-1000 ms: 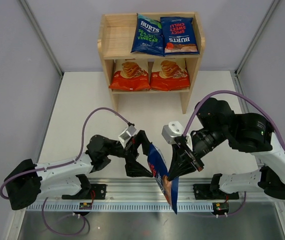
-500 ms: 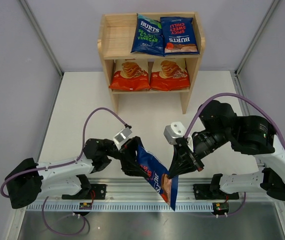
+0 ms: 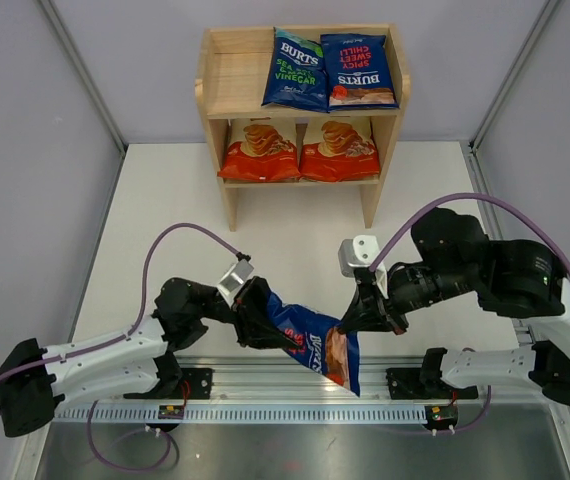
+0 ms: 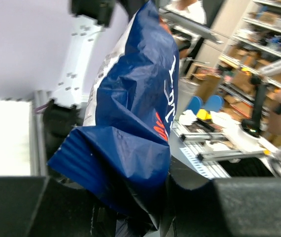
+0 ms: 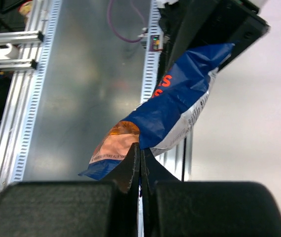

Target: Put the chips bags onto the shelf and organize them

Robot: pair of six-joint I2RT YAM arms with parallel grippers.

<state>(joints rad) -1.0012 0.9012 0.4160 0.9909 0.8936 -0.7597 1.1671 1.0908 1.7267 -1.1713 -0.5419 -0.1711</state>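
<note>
the last blue bag (image 3: 310, 340) hangs high over the table (image 3: 165, 200) at 6 o'clock in the top view, stretched between both arms. the left gripper (image 3: 258, 324) is clenched on its 9 o'clock end. the right gripper (image 3: 345, 322) pinches its 3 o'clock corner, squeezed tight on the thin edge. i think both hold on so the floppy bag can be turned flat and handed to one arm. the shelf (image 3: 233, 85) stands at 12 o'clock. its lower tier is full, with the left cassava bag (image 3: 260, 150) touching the right cassava bag (image 3: 339, 150). on top, the green-lettered bag (image 3: 297, 70) and the red-lettered bag (image 3: 358, 72) lie side by side, so the only bare spot is at their 9 o'clock. a raised rim and a side panel fence that spot, so the bag likely must go up and over. the white table between is open. the metal rail (image 3: 265, 375) runs under the bag.
</note>
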